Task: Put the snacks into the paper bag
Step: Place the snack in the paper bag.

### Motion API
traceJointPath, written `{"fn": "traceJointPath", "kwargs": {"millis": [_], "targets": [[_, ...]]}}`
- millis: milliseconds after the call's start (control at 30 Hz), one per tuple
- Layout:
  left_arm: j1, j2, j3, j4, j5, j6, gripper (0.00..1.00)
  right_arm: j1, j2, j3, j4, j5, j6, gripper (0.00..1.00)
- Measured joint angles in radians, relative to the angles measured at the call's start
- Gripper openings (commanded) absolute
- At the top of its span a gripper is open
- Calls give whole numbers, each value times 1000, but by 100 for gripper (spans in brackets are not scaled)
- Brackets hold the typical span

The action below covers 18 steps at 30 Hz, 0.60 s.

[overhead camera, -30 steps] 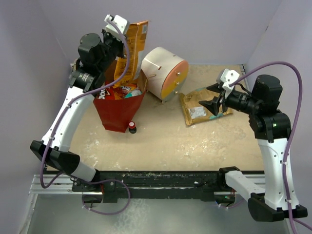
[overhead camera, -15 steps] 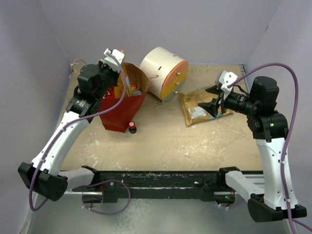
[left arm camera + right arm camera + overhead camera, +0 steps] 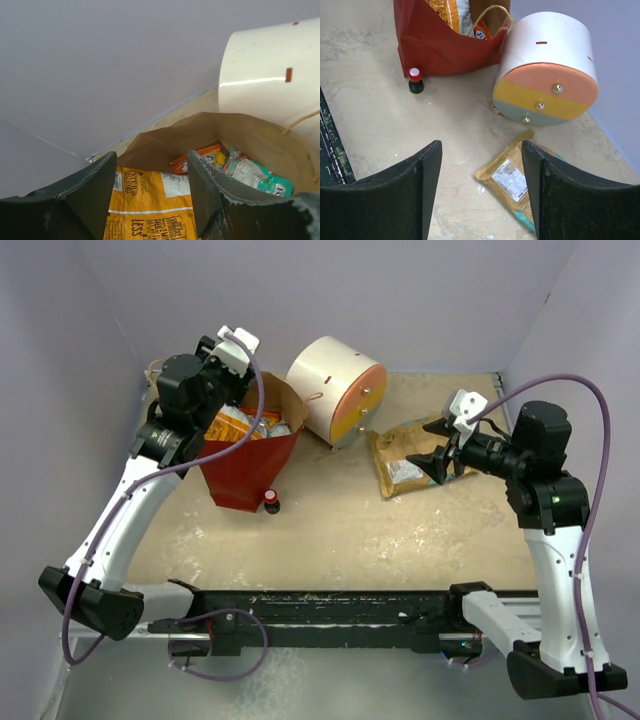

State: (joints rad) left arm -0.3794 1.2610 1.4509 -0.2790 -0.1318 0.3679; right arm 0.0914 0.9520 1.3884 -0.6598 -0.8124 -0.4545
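While the right gripper hangs well above the table with its jaws spread wide and empty, the tan-brown packet lies flat on the table below and a little ahead of them. A teal edge peeks out at one end, and I cannot tell whether it belongs to a second packet.

The packet looks light, thin and crinkly. Its film is probably slick, and its contents would likely crush under a hard squeeze. Because it lies flat, a pinch on the middle, where the white label sits, has little to bite on. A raised corner or a crimped end seam looks the better hold, though the packet will likely droop from it once lifted.

Further off, a small bottle stands just beside the foot of the paper bag, which looks light and easy to tip. The bag holds the orange packet and a teal packet. The left gripper hovers over the bag's mouth, its jaws wide and gripping nothing. Behind, the drawer unit rests beside the bag.
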Motion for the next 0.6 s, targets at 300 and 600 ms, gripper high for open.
{"fn": "traceJointPath", "kwargs": {"millis": [300, 600], "targets": [[146, 35, 13, -121, -28, 47, 69, 0, -38, -20, 7, -18, -1, 69], [389, 56, 68, -271, 115, 9, 70, -1, -21, -45, 10, -21, -1, 69]]}}
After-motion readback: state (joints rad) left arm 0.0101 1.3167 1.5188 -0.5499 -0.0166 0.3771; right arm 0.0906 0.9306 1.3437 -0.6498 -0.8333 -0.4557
